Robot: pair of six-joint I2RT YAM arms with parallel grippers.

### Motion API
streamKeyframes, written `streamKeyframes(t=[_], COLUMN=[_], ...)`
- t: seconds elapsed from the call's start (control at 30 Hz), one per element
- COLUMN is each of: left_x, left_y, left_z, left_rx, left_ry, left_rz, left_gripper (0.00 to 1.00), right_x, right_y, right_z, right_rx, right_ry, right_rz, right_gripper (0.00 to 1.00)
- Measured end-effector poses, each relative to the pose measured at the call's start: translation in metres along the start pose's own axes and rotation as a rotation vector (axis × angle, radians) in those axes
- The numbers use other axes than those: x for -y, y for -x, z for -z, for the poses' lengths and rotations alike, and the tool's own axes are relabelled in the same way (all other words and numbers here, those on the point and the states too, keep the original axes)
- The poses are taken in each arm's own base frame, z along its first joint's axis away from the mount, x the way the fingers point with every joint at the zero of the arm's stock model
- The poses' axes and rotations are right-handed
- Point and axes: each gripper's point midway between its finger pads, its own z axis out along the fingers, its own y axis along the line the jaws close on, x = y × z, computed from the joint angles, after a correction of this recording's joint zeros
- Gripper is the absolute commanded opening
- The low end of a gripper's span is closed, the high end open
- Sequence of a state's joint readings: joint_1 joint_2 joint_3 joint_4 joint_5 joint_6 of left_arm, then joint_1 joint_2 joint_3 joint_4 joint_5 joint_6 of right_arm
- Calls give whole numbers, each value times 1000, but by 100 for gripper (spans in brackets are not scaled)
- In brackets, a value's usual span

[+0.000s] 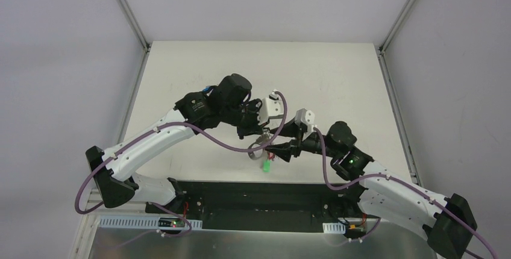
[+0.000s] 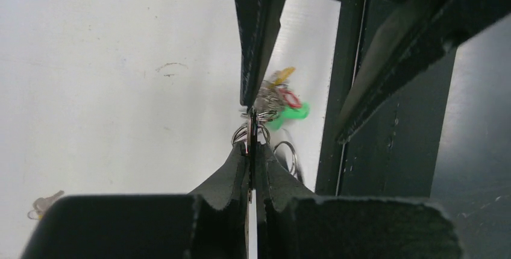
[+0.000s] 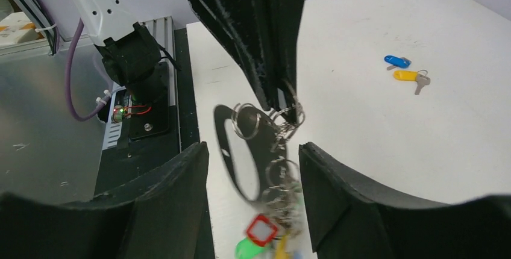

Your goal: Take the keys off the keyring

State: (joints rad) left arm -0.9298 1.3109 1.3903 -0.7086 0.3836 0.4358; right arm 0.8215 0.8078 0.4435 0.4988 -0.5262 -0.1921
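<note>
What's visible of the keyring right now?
The keyring is a chain of thin silver metal split rings, hanging in the air above the white table. The left gripper is shut on its top rings. The rest dangles between the open fingers of the right gripper. Keys with red, green and yellow plastic heads cluster at its blurred lower end.

Left end effector (image 2: 251,143) clamped, right (image 3: 253,152) parted

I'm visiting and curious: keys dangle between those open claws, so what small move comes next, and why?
Probably close the right gripper on the red-headed key. The left gripper is shut on the keyring, holding it aloft, and the keys hang between the right fingers, which stand open.
</note>
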Motion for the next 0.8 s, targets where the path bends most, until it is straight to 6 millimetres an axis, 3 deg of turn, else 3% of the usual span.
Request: streamKeyframes(t=[0.13, 0.57, 0.8], left_x=[2, 12, 6], left_y=[8, 28, 45], left_z=[1, 10, 21], left_rx=[23, 84, 126], left_ry=[1, -37, 7], left_rz=[78, 181, 254], left_gripper=[0, 0, 0], right_x=[-4, 13, 22], right_y=[-2, -14, -6], right_z=[-4, -4, 1], right_rx=[-3, -61, -38], right_ry=[-4, -98, -166], right_rz=[-2, 35, 43], right_gripper=[62, 73, 73])
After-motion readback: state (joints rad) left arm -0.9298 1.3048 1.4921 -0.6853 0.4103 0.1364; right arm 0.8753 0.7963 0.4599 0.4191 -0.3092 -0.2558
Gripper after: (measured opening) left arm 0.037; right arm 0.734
